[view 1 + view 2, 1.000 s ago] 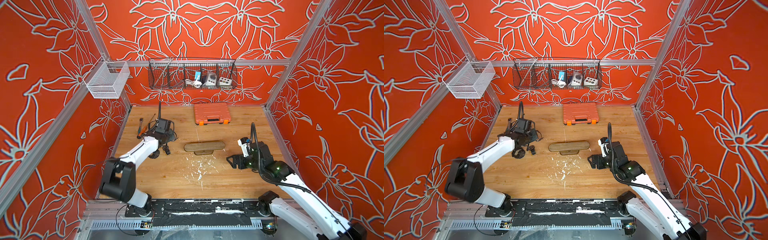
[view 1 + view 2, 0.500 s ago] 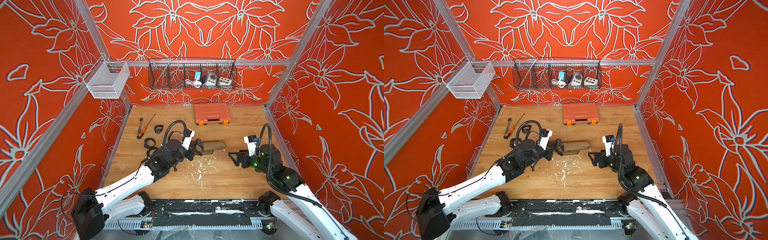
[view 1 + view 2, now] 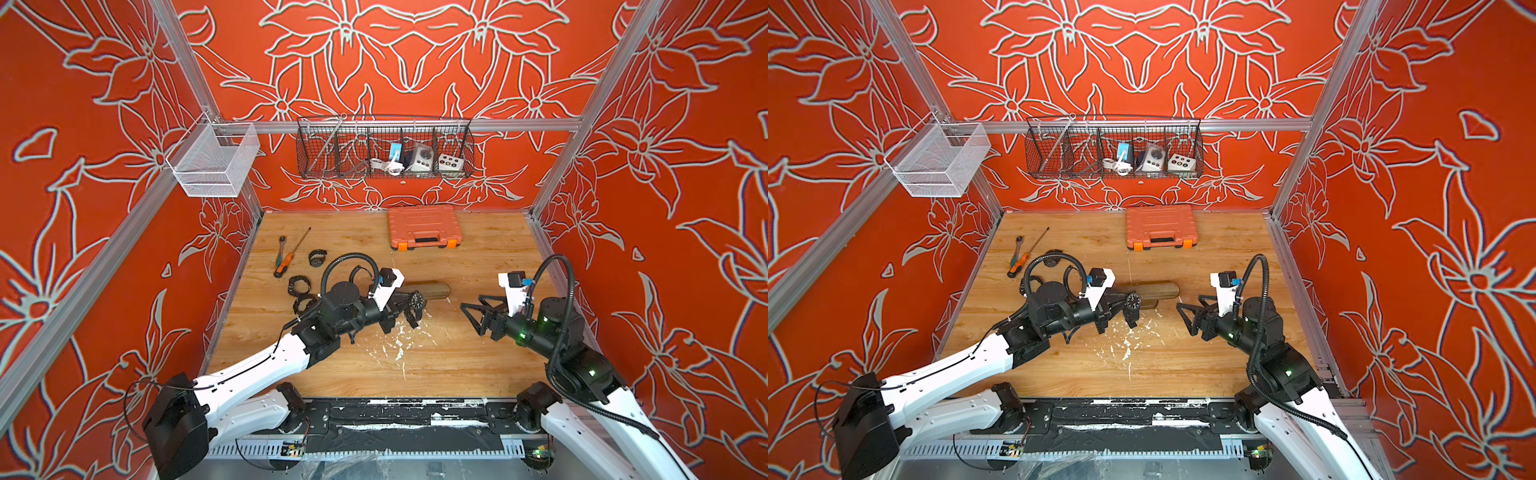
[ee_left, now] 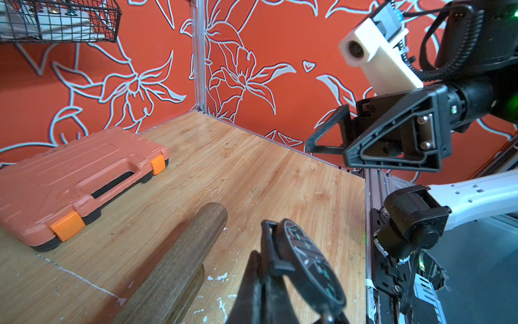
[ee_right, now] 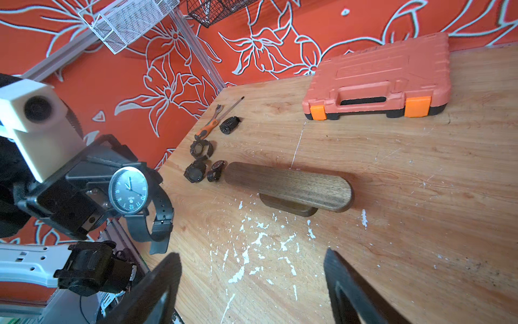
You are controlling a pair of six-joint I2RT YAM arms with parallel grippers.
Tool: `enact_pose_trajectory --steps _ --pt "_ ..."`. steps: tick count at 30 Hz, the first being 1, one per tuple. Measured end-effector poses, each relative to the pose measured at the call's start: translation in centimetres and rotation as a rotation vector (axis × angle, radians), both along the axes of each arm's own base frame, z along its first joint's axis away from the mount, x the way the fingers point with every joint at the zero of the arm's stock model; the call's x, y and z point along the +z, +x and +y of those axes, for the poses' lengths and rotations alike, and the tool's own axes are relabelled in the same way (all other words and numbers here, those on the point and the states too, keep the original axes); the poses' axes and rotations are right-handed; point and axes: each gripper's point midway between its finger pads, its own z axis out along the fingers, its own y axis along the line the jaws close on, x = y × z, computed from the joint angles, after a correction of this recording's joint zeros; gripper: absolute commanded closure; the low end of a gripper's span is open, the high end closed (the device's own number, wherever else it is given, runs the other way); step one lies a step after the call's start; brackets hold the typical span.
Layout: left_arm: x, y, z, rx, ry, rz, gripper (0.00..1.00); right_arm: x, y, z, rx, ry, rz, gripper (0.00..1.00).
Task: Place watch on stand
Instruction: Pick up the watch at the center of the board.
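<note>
We see the left claw clamped shut on the strap of a black watch, its dial facing the right claw and held above the counter, just in front of the near end of the dark wooden stand. The right claw hangs wide open and holds nothing, well apart from the watch. Beyond the stand lies an orange case; more watches and a screwdriver lie behind the left claw
</note>
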Motion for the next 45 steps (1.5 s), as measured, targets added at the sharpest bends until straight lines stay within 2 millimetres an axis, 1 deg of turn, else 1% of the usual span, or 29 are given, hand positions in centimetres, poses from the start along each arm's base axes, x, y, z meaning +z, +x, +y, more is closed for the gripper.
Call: enact_pose_trajectory --steps 3,6,8,11,13,16,18,20,25,30,33,38,39,45 --pt "0.0 1.0 -0.1 0.046 0.011 0.013 1.00 -0.1 0.0 0.8 0.030 0.004 0.012 0.20" --pt "0.2 3.4 0.0 0.173 0.029 0.072 1.00 -0.3 -0.3 1.9 0.072 0.005 0.022 0.21" --pt "0.2 5.6 0.2 0.291 0.044 0.125 1.00 -0.6 -0.6 2.8 0.102 -0.004 0.027 0.21" --pt "-0.3 7.6 0.6 0.431 0.067 0.186 1.00 -1.2 -0.8 3.8 0.119 -0.040 0.038 0.27" --pt "-1.2 8.0 0.7 0.497 0.087 0.230 1.00 -1.2 -0.6 4.4 0.112 -0.068 0.042 0.35" --pt "-2.8 8.2 0.8 0.565 0.131 0.284 1.00 -0.5 0.3 5.2 0.091 -0.100 0.046 0.43" --pt "-3.5 8.1 0.5 0.591 0.158 0.310 1.00 -0.3 0.8 5.8 0.077 -0.118 0.051 0.46" --pt "-3.8 8.0 0.1 0.607 0.179 0.331 1.00 -0.5 1.2 6.3 0.067 -0.136 0.062 0.49" --pt "-3.7 7.6 -0.5 0.628 0.183 0.368 1.00 -2.1 1.6 7.4 0.049 -0.186 0.110 0.56" --pt "-3.7 7.0 -0.7 0.628 0.186 0.392 1.00 -3.2 1.8 7.8 0.026 -0.209 0.148 0.62" --pt "-3.6 6.6 -1.1 0.622 0.185 0.398 1.00 -3.4 1.8 8.1 0.019 -0.212 0.160 0.65" --pt "-3.6 6.1 -1.5 0.609 0.185 0.401 1.00 -3.4 2.5 8.4 -0.016 -0.215 0.186 0.71" --pt "-3.6 5.9 -1.6 0.605 0.186 0.400 1.00 -3.5 2.6 8.5 -0.024 -0.214 0.194 0.73" --pt "-3.4 5.0 -2.1 0.583 0.183 0.394 1.00 -4.6 2.9 8.3 -0.057 -0.229 0.238 0.81"
